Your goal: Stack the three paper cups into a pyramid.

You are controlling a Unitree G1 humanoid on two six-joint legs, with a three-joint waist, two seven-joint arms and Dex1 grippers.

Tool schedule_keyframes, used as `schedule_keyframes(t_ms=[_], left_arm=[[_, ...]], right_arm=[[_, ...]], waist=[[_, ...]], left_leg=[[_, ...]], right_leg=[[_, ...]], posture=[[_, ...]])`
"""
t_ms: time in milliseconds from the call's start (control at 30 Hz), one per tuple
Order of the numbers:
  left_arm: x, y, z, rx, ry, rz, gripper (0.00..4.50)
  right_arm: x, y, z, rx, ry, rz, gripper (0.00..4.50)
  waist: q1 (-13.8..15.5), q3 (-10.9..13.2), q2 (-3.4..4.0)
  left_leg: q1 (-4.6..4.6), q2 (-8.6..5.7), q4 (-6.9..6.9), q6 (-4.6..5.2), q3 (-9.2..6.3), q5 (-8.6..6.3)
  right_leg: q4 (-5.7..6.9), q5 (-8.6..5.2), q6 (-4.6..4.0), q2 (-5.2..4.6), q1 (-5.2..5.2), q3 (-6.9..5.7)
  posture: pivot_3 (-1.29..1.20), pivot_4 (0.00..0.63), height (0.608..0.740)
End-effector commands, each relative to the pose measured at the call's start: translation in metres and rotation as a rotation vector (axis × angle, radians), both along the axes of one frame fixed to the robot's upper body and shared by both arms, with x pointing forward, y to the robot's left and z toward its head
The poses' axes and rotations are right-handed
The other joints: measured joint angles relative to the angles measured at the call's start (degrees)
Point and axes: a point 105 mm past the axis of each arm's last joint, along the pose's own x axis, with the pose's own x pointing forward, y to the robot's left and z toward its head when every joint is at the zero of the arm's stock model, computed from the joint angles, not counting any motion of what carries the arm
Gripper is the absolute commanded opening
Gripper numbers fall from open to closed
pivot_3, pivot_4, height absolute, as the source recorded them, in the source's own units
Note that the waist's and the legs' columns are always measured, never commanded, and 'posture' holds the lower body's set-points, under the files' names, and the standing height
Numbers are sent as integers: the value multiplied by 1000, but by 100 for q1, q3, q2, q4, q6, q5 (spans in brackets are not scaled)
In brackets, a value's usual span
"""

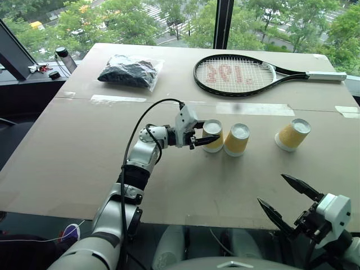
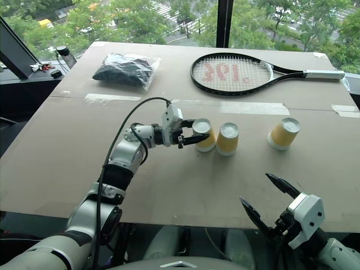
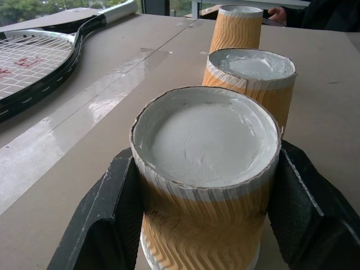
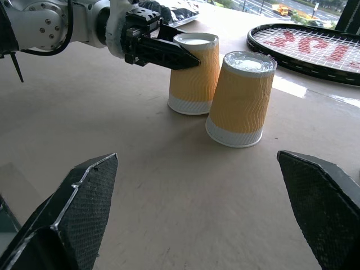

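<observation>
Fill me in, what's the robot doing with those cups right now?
The left gripper is shut on one upside-down yellow-orange ribbed paper cup, standing on the brown cardboard-covered table right beside a second identical cup. The third cup stands apart, toward the robot's right. The right gripper hangs open and empty near the table's front edge. No cup is stacked yet.

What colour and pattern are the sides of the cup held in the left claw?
Yellow-orange with a wavy ribbed texture and a white band at the rim; the cup shows best in the left wrist view.
</observation>
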Motion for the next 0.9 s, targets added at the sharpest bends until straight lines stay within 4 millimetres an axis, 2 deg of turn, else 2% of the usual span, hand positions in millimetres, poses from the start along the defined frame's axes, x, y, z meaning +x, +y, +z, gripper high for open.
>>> schedule_keyframes(t_ms=[33, 200, 233, 333, 500, 600, 767, 800, 900], left_arm=[[2, -1, -2, 8, -18, -4, 2347], [-1, -3, -2, -18, 5, -34, 2347], [-1, -2, -1, -23, 3, -34, 3361], [-1, 2, 4, -38, -19, -18, 4477], [-4, 16, 15, -58, -44, 7, 4477], [-6, 31, 25, -94, -33, 39, 4477], [-19, 58, 32, -80, -54, 89, 4477], [-21, 67, 31, -67, -71, 119, 4477], [-41, 79, 41, -102, -28, 82, 4477]], right_arm=[[-2, 3, 12, -3, -59, 1, 4500], [-3, 2, 12, -4, -59, -6, 4500], [-3, 2, 12, -5, -59, -10, 4500], [-3, 0, 12, -7, -57, -19, 4500], [6, -5, 22, 44, -92, -84, 4500], [18, -11, 29, 78, -96, -138, 4500], [51, -29, 41, 27, -120, -258, 4500], [62, -38, 44, 18, -120, -308, 4500], [86, -54, 44, -22, -96, -379, 4500]], waist=[[0, 0, 0], [4, -2, 0], [4, -2, 0], [-7, -1, 0], [-16, -1, 0], [-17, -1, 0], [-16, 0, 3], [-5, 0, 3], [-22, 1, 2]], left_leg=[[0, 0, 0, 0, 0, 0], [0, 0, 0, 0, -1, 0], [0, 0, 1, 0, -1, 0], [-1, 0, 0, 0, -1, 0], [-1, 3, 0, 0, -1, 0], [0, 4, 0, 0, -1, 0], [0, 3, 0, -8, -1, 5], [0, 4, -1, -24, -2, 14], [-1, 3, -1, -25, -2, 15]], right_leg=[[0, 0, 0, 0, 0, -1], [0, 0, 0, 0, 1, -2], [0, 0, 0, 0, 1, -2], [0, 0, 0, 0, 0, -2], [1, 0, 0, 1, -2, 0], [2, 0, 0, -1, -2, 1], [3, 0, -1, -4, -2, 8], [2, 0, -1, -4, -2, 9], [1, 0, -1, -5, -2, 14]], posture=[[0, 150, 740], [0, 150, 740], [0, 150, 740], [0, 150, 740], [0, 150, 740], [0, 150, 740], [0, 150, 740], [0, 150, 740], [0, 150, 740]])
